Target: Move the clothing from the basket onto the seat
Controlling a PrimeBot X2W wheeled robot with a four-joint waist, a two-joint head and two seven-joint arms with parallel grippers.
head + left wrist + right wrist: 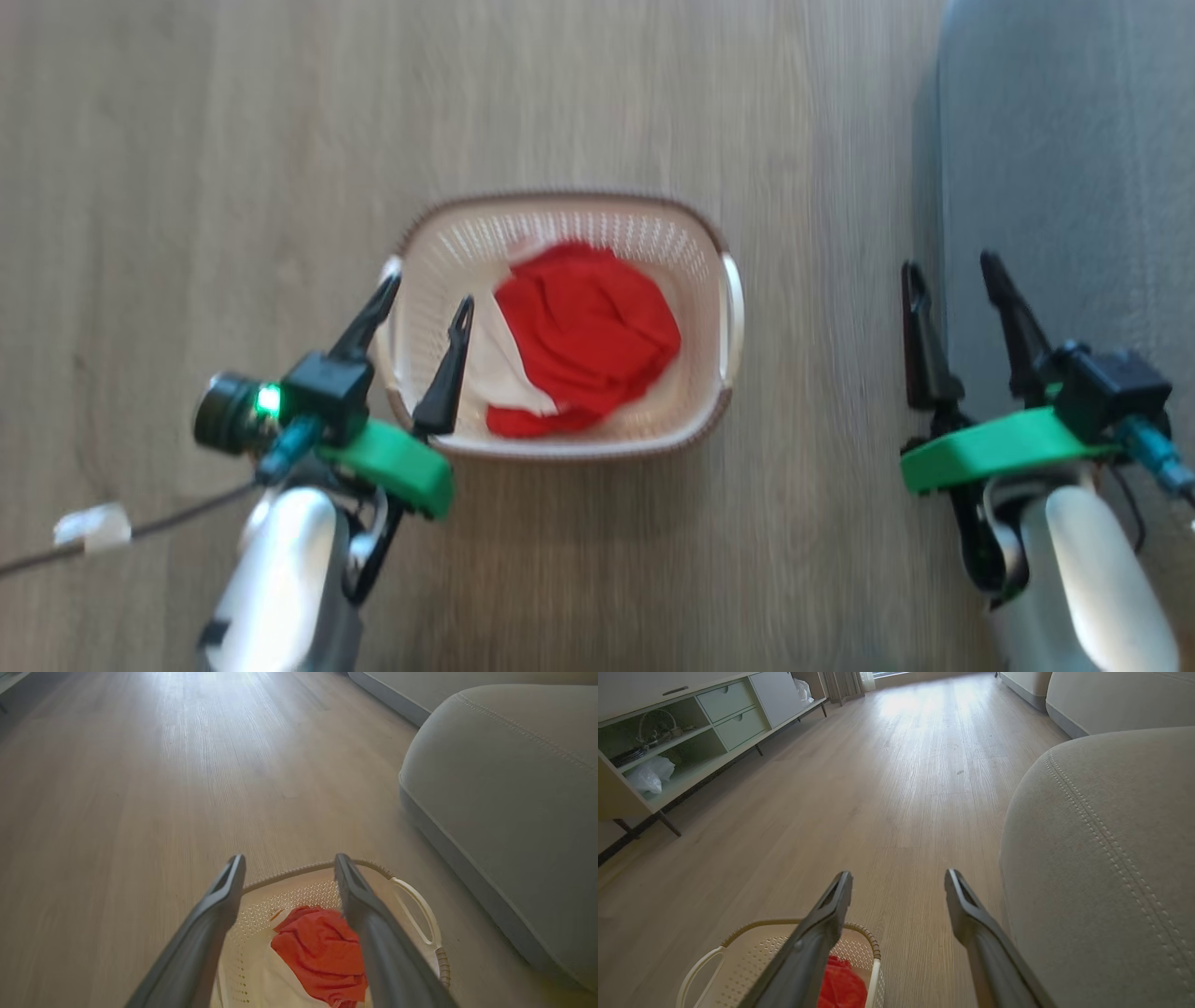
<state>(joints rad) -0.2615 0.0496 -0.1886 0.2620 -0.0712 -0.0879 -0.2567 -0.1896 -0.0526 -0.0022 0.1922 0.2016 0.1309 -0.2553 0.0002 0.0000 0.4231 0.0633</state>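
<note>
Head view is blurry. The seat (1074, 140) is cut off at the R edge. The clothing (588, 336) is a red lump w/ a white bit, lying in the basket (616, 231) on the floor (187, 187). Can't tell if it's 1 piece or 2. L gripper (425, 294) is wide open & empty, tips over the basket's L edge, hiding some rim. R gripper (951, 264) is wide open & empty too, by the seat's edge. R wrist view has a shelf unit (691, 732) far off. L wrist view has a basket handle (420, 910).
</note>
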